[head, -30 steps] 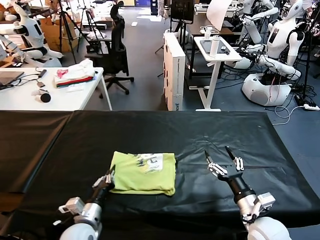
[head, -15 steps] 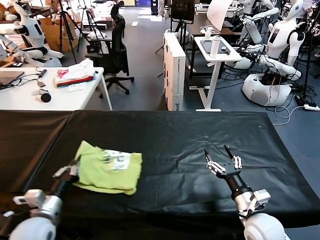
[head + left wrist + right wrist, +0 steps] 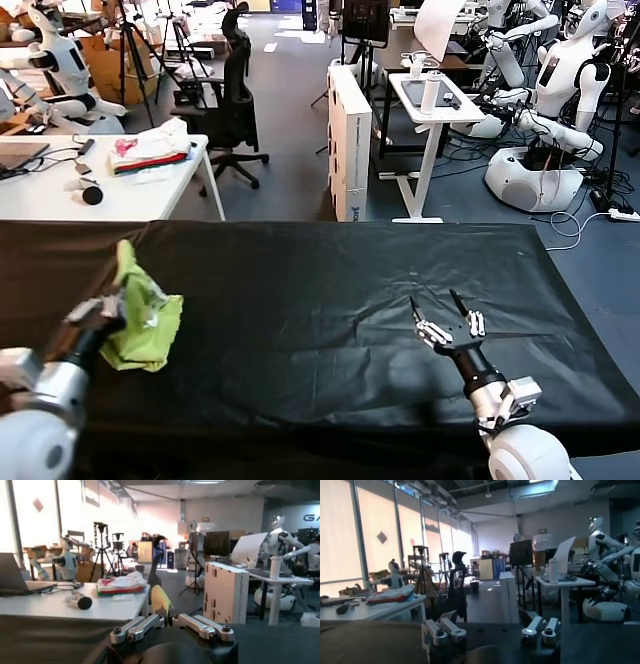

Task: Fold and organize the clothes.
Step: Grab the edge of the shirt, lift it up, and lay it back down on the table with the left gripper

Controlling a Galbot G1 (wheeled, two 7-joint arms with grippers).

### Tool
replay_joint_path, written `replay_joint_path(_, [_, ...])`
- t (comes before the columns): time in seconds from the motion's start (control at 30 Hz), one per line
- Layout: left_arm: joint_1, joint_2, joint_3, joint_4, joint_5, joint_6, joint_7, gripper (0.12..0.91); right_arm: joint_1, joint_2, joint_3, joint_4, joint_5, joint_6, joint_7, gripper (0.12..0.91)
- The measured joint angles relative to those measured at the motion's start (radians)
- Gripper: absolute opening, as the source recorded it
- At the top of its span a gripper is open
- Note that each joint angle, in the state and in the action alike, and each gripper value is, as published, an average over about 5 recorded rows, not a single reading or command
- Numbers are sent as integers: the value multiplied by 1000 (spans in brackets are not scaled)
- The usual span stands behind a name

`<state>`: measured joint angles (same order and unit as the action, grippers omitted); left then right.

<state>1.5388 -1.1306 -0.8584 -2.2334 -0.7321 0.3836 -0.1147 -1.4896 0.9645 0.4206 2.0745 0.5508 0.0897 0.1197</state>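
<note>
The folded lime yellow-green T-shirt (image 3: 142, 311) hangs bunched at the left of the black table (image 3: 330, 290), lifted at one edge, its lower part touching the cloth. My left gripper (image 3: 108, 309) is shut on the shirt's edge. In the left wrist view a strip of the shirt (image 3: 161, 601) stands up between the closed fingers of the left gripper (image 3: 168, 620). My right gripper (image 3: 446, 310) is open and empty, held well above the table's right side. The right wrist view shows the right gripper (image 3: 487, 631) with its fingers spread and nothing between them.
A white table (image 3: 100, 190) behind on the left holds a stack of folded garments (image 3: 150, 148), a laptop and a black ball. An office chair (image 3: 228, 95), a white cabinet (image 3: 348, 140), a small desk (image 3: 435, 105) and other robots stand beyond the table.
My left gripper has dragged the shirt from the table's middle to the far left and lifted its edge, so it now hangs bunched. The right gripper has stayed put.
</note>
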Motion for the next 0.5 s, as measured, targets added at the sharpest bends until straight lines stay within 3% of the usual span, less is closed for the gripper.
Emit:
replay_joint_path(0.17, [-44,-138,224,26,5,23,-56,184,-30,-1,12,12,-17,-6,2,907])
replay_joint_path(0.33, [-121,-289,437,136,17,17,-81,184,-59,7,12,21,-45,-23,2,907])
replay_joint_path(0.5, [-191,-406,575,278,62,5,-86,184,-70,7,0,37,-57,-73,-3,907])
